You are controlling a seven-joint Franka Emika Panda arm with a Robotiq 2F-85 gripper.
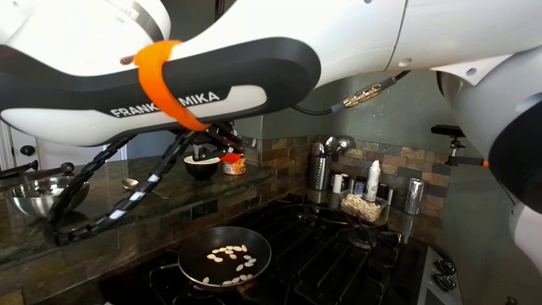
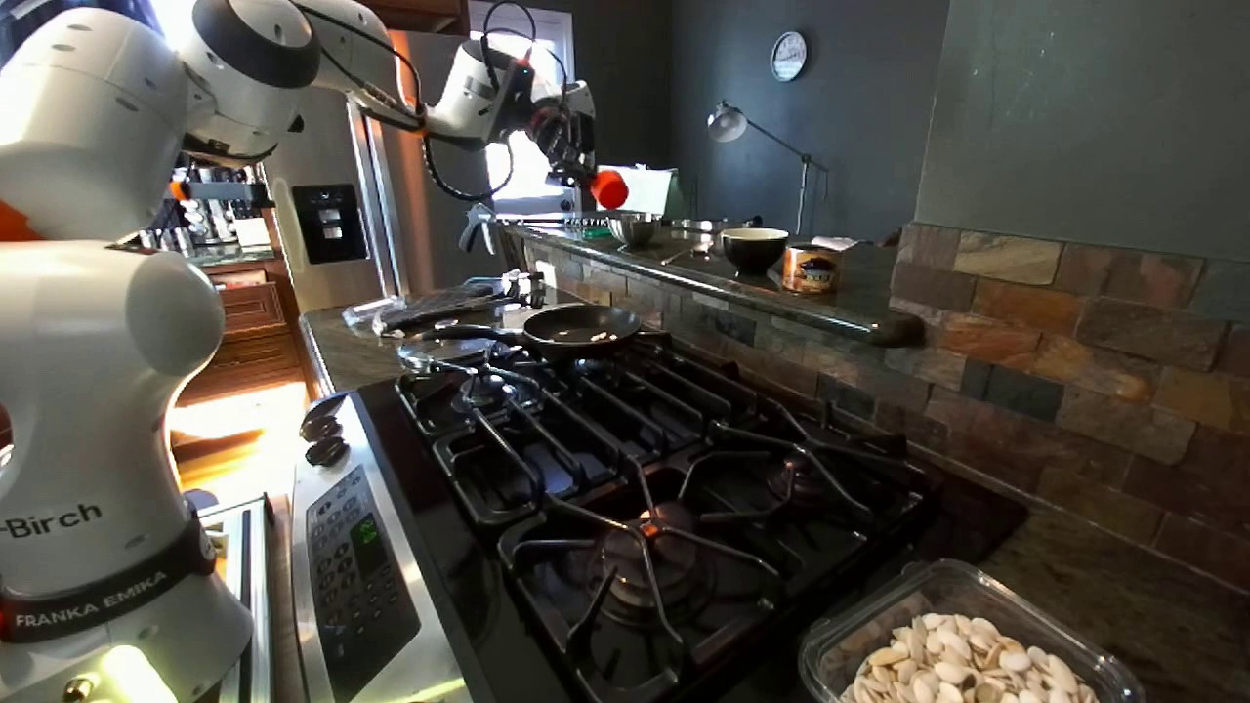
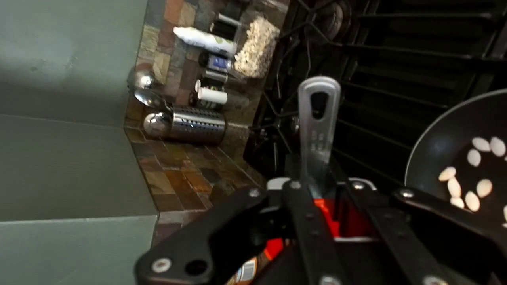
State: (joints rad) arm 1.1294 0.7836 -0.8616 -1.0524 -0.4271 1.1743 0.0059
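My gripper (image 3: 321, 186) is shut on the grey handle (image 3: 319, 113) of a red measuring cup. The handle has a slot at its end and small engraved marks, too blurred to read. The red cup (image 2: 609, 189) hangs from the jaws above the raised counter. Part of the cup (image 1: 230, 157) shows under the gripper (image 1: 218, 148) in an exterior view; its inside is hidden. Near it in that view stand a black bowl (image 1: 201, 168) with a pale inside and an orange-labelled can (image 1: 234, 167). Lower down, a black pan (image 1: 197, 255) with scattered white seeds rests on the stove.
A clear container (image 2: 822, 640) full of pale seeds stands beside the burners. A steel bowl (image 1: 25, 201) and a spoon (image 1: 130, 183) lie along the raised counter. Behind the stove are a utensil holder (image 1: 319, 173), a white spray can (image 1: 373, 180) and small jars. A tiled wall borders the counter.
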